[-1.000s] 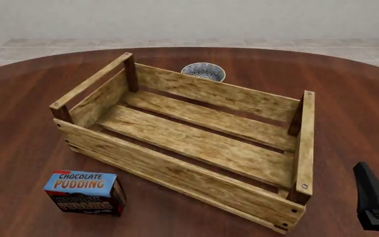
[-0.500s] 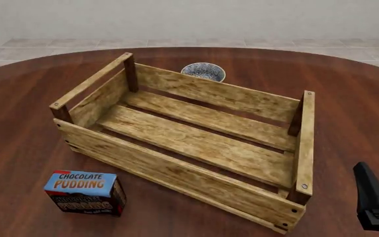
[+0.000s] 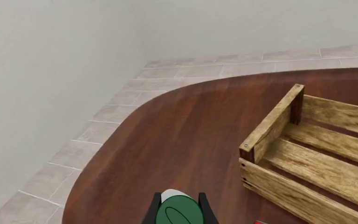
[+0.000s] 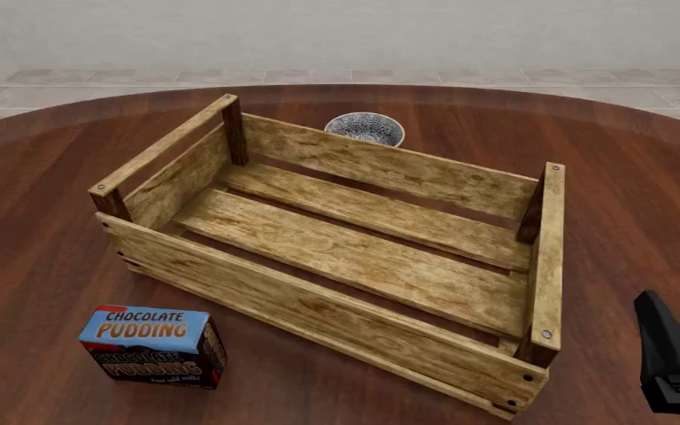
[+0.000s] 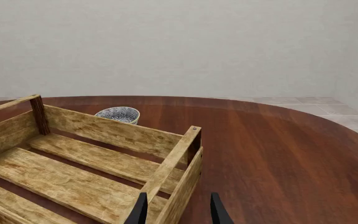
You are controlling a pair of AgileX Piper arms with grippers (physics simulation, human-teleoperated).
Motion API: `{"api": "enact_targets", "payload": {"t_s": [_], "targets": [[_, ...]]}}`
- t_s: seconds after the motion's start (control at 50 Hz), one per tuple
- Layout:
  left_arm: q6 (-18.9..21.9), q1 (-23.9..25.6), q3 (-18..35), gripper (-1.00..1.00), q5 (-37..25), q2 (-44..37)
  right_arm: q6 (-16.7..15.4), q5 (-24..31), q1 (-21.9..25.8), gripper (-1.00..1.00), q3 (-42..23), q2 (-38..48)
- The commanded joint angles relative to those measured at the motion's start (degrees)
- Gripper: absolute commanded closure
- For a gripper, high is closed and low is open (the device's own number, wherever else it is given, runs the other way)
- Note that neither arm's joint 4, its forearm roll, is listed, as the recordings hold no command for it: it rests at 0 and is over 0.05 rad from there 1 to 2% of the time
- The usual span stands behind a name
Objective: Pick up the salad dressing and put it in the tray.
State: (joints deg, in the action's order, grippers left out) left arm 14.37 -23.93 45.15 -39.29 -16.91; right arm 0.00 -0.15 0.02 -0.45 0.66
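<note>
The tray (image 4: 352,257) sat in the middle of the round wooden tabletop (image 4: 623,159), its long sides running from far left to near right, and nothing lay on its slats. A small patterned bowl (image 4: 365,127) stood just beyond its far wall, and a blue chocolate pudding box (image 4: 152,344) lay on the tabletop near the tray's near-left side, apart from it. The salad dressing (image 3: 178,211) showed only in the left wrist view, where its white top and green label sat between the two dark fingers (image 3: 150,212) of the left gripper (image 3: 177,212); the fingers stood close against both sides of the bottle, closed around it, above the tabletop to the left of the tray's left end. The left arm did not appear in the front view. The right gripper (image 5: 177,209) hung at the near right, off the tray's near-right corner; in its wrist view the fingers (image 5: 140,210) stood spread apart with nothing between them, the tray's right end wall showing beyond them.
</note>
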Motion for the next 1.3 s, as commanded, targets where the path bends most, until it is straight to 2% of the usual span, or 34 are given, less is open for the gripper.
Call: {"api": "enact_targets", "payload": {"t_s": [0.02, 0.26, 0.48, 0.64, 1.3], "targets": [[2.3, 4.1, 4.5, 1.0, -0.1, -2.1, 0.0, 0.0, 0.0, -1.0, 0.0, 0.0], [2.3, 8.6, 7.7, 1.0, 0.3, -5.7, 0.0, 0.0, 0.0, -1.0, 0.0, 0.0], [3.1, 15.1, 9.1, 1.0, 1.5, -8.5, 0.0, 0.0, 0.0, -1.0, 0.0, 0.0], [1.1, 18.8, 11.0, 1.0, 3.1, -12.1, 0.0, 0.0, 0.0, -1.0, 0.0, 0.0], [1.8, 31.1, 12.0, 1.0, 15.4, -23.9, 0.0, 0.0, 0.0, -1.0, 0.0, 0.0]]}}
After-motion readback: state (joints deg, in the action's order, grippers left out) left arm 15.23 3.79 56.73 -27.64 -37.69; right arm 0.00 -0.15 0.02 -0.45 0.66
